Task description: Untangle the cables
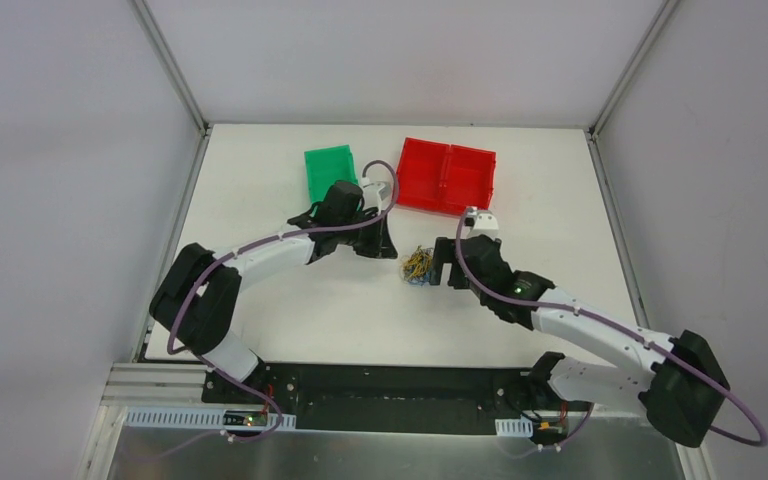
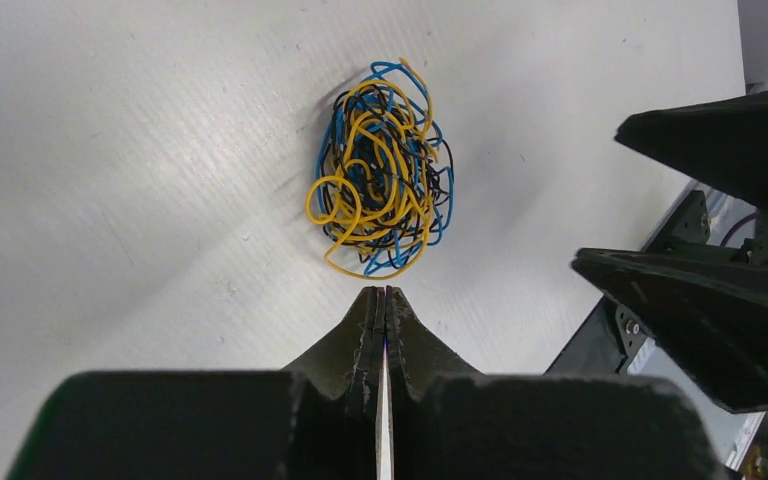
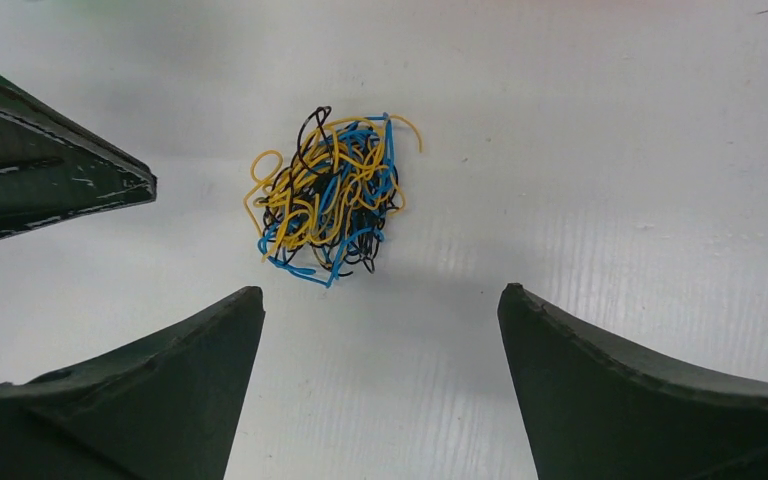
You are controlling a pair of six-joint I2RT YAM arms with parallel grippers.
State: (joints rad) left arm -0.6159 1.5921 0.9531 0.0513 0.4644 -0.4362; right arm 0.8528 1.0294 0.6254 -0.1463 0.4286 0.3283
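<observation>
The small, roundish knot of hair-thin yellow, blue and black cables point(image 1: 419, 265) lies on the white table point(image 1: 290, 320) between both claws, just ahead of the left gripper point(image 2: 382, 292), whose fingers are pressed together and empty, and facing the wide-spread right gripper point(image 3: 380, 300).

1 knot of cables point(image 1: 419, 266), 2 trays
Strand count unclear; 1 green tray point(image 1: 329, 170) near the middle of the far edge, 1 red tray point(image 1: 447, 176) just right of it.

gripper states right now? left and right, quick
Left gripper: shut, holding nothing; the small tangle of thin yellow, blue and black cables lies on the table just past its tips.
Right gripper: open, empty.
</observation>
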